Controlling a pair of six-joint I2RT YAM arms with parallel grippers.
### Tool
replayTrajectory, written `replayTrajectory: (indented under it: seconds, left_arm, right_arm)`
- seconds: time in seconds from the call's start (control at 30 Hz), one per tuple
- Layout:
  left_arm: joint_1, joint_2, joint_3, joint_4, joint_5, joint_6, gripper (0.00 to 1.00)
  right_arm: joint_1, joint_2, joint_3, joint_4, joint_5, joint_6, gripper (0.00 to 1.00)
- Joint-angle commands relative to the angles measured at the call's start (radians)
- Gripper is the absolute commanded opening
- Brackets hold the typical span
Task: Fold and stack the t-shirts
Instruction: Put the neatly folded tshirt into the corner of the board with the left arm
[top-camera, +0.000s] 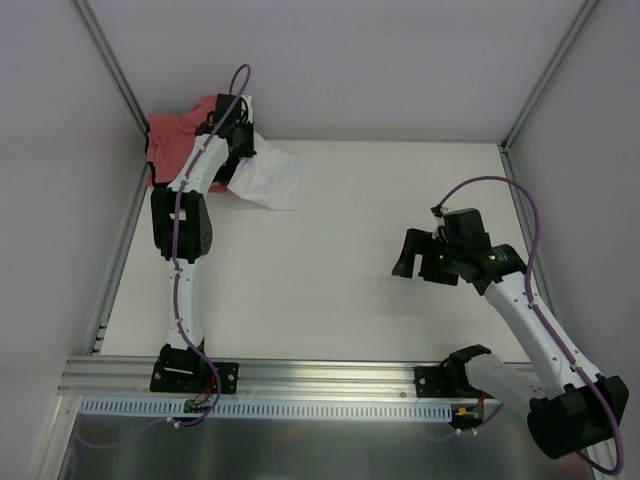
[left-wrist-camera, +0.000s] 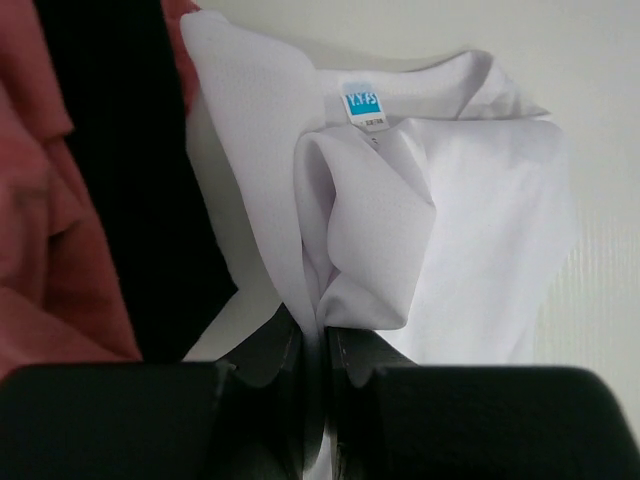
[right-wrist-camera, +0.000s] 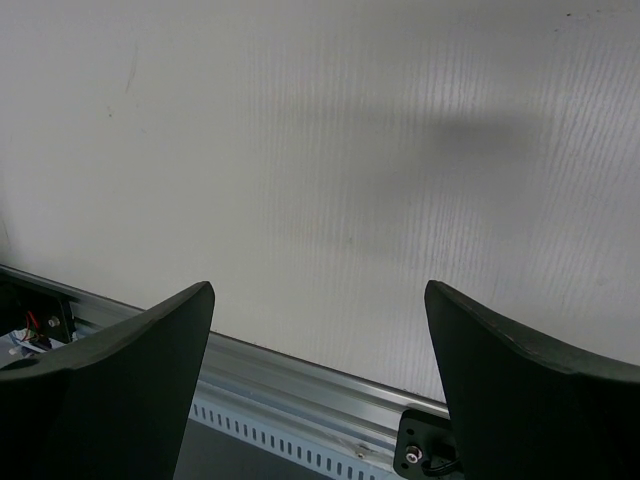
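Black fingers (left-wrist-camera: 265, 352) of L claw (left-wrist-camera: 315, 340) fill the bottom of the wrist view, nearly together, w/ a thin fold of white tee (left-wrist-camera: 470, 230) pinched between them; so L claw is narrow and grips the cloth. The pinch is in the neck zone; blue label (left-wrist-camera: 363, 103) is just above it, and the cloth bunches in soft creases around. To the left lies black tee (left-wrist-camera: 130, 170), then pink tee (left-wrist-camera: 45, 240) at the edge; these two touch each other, and white tee seems to lie partly over the black one, I cannot tell exactly. In top view this heap is in the far left corner of table (top-camera: 350, 260); white tee spreads from it toward the centre, partly hidden under L arm (top-camera: 185, 230). R claw (right-wrist-camera: 318, 300) is well apart on the right side, above bare table near the rail (right-wrist-camera: 300, 385); its fingers stand wide w/ nothing between.

Handling, as I judge: tee is light, thin, very soft; it keeps no shape, it will hang and drag when lifted; a small pinch may slip out. Better holds: collar or shoulder seams for lifting, hem corners for the fold; prob. both claws needed to pull it flat. Risk: black tee may catch and come along, since they lie together. Task looks well under way; black and pink tees already lie in a stack.
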Motion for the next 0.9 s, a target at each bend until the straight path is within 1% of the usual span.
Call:
replayTrajectory:
  seconds: [0.0, 0.17, 0.4, 0.67, 0.7, 0.73, 0.8, 0.87]
  left_arm:
    - [0.006, -0.123, 0.04, 0.016, -0.086, 0.068, 0.0]
    - [0.009, -0.16, 0.038, 0.065, -0.109, 0.1, 0.0]
    - [0.046, -0.163, 0.076, 0.126, -0.109, 0.131, 0.0]
    - [0.115, -0.151, 0.168, 0.165, -0.052, 0.082, 0.0]
    - [0.116, -0.159, 0.172, 0.166, -0.051, 0.08, 0.0]
    - [0.145, -0.163, 0.173, 0.171, -0.051, 0.078, 0.0]
    - [0.161, -0.177, 0.175, 0.182, -0.012, 0.078, 0.0]
    - [0.182, -0.191, 0.182, 0.189, 0.005, 0.042, 0.0]
  right_arm:
    - [-0.013, -0.015, -0.005, 0.024, -0.023, -0.015, 0.91]
    - [-0.016, -0.015, -0.01, 0.013, -0.031, -0.019, 0.91]
    - [-0.021, 0.011, 0.002, -0.024, -0.014, -0.043, 0.92]
    - [-0.022, 0.081, -0.007, -0.008, -0.015, -0.04, 0.92]
    - [-0.021, 0.087, -0.008, -0.008, -0.015, -0.039, 0.92]
    - [-0.021, 0.101, -0.01, -0.008, -0.017, -0.042, 0.91]
    - [-0.021, 0.113, -0.01, -0.002, -0.018, -0.043, 0.92]
    - [-0.022, 0.13, -0.007, -0.001, -0.023, -0.045, 0.92]
